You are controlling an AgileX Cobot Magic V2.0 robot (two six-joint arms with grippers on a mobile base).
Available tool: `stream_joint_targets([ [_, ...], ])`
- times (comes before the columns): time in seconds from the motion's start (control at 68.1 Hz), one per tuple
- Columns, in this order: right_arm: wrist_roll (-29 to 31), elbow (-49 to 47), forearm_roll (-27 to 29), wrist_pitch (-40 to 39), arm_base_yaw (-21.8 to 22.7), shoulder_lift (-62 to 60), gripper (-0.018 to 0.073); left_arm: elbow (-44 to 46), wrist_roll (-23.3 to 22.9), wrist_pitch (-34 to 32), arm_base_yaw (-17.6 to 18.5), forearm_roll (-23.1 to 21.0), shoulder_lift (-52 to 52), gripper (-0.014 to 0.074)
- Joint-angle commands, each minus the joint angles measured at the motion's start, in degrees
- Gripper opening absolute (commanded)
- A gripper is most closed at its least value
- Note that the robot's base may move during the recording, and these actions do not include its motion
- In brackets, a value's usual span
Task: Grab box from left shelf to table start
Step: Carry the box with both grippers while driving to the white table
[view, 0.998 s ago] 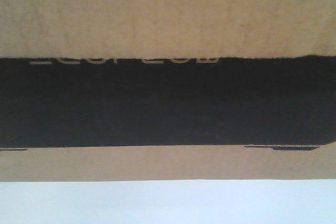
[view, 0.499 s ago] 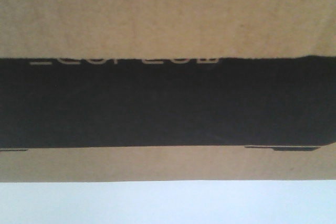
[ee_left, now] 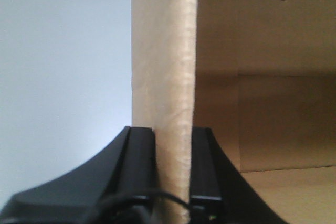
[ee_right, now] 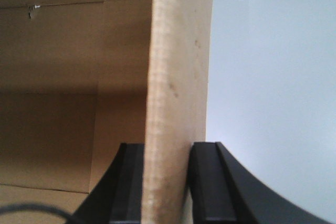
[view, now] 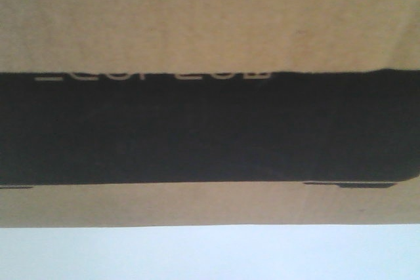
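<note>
The box [view: 210, 24] fills the front view: brown cardboard with a wide black panel and the bottoms of white letters. Its lower edge sits just above the white table [view: 210, 254]. In the left wrist view my left gripper [ee_left: 173, 161] is shut on the box's left wall [ee_left: 164, 66], one black finger outside, one inside the open carton. In the right wrist view my right gripper [ee_right: 165, 182] is shut on the box's right wall [ee_right: 178, 77] the same way. The left shelf is out of view.
The pale table surface [ee_left: 63, 87] lies beside the box on the left, and also on the right in the right wrist view [ee_right: 273, 93]. The carton's bare inside [ee_right: 68, 77] shows in both wrist views.
</note>
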State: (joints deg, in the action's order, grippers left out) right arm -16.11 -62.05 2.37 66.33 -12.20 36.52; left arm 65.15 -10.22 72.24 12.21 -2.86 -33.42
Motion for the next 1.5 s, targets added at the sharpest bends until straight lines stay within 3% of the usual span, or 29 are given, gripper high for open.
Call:
stream_joint_targets([
  [0.0,0.64,-1.68,-10.36,-5.33,0.79,0.32,0.0057,2.22,-0.61,-3.47,0.13,3.44,-0.03,-0.0099],
  [0.235,0.64,-1.68,-10.69,-5.26,0.79,0.32,0.0057,2.22,-0.61,-3.47,0.03,0.9,-0.03,-0.0099],
  [1.482,0.64,-1.68,-10.75,-5.21,0.79,0.32,0.0057,2.22,-0.61,-3.49,0.14,1.46,-0.11,-0.0099],
])
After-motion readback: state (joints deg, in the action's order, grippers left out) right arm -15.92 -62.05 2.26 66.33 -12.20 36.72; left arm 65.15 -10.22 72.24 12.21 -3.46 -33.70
